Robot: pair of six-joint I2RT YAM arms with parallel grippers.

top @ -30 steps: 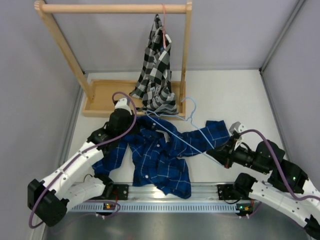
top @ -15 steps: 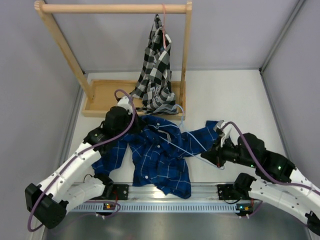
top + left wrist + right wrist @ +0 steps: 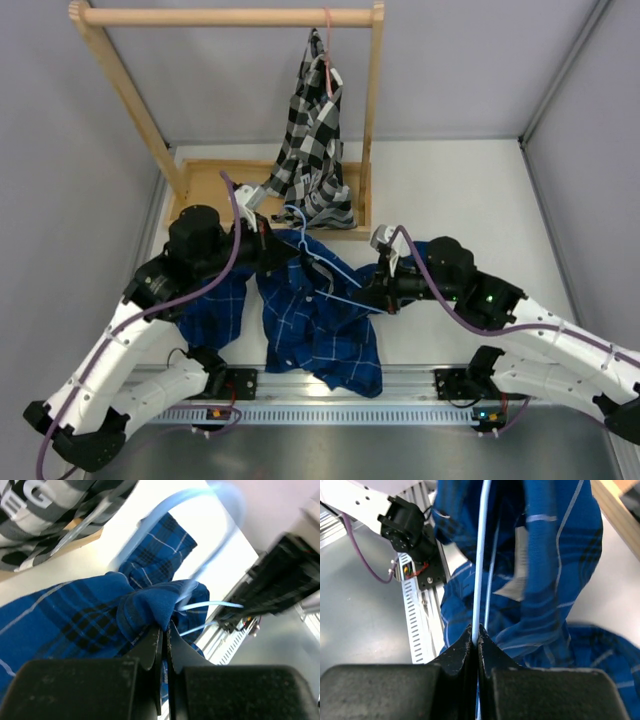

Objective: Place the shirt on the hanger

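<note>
In the top external view, the shirt (image 3: pixel 312 325) is lying crumpled on the counter (image 3: pixel 470 190) between the two arms, with its upper part being lifted by the left gripper (image 3: pixel 268 250), which is being kept clamped on a bunch of the blue cloth. The hanger (image 3: pixel 335 277) is being held by the right gripper (image 3: pixel 373 293), closed on one end of the wire; its long axis is running from that gripper up and to the left across the shirt, with the hook end lying near the left gripper and just in front of the wooden rack (image 3: pixel 230 17), where a black-and-white checked shirt (image 3: pixel 315 140) is hanging. In the left wrist view, the jaws are being pressed together on a fold of the shirt (image 3: pixel 100 615), and the pale wire of the hanger (image 3: pixel 212 604) is being seen just beyond the pinched fold, its blurred hook curving overhead. In the right wrist view, the hanger (image 3: pixel 481 570) is being gripped between closed jaws and is pointing straight away from the gripper (image 3: pixel 475 632), with the shirt (image 3: pixel 555 555) draped beside and partly around it on the right. The coming move is judged to be turning on this line: the wire is being aimed along its own length toward the cloth held open by the left gripper, which is the nearer one to the collar
</note>
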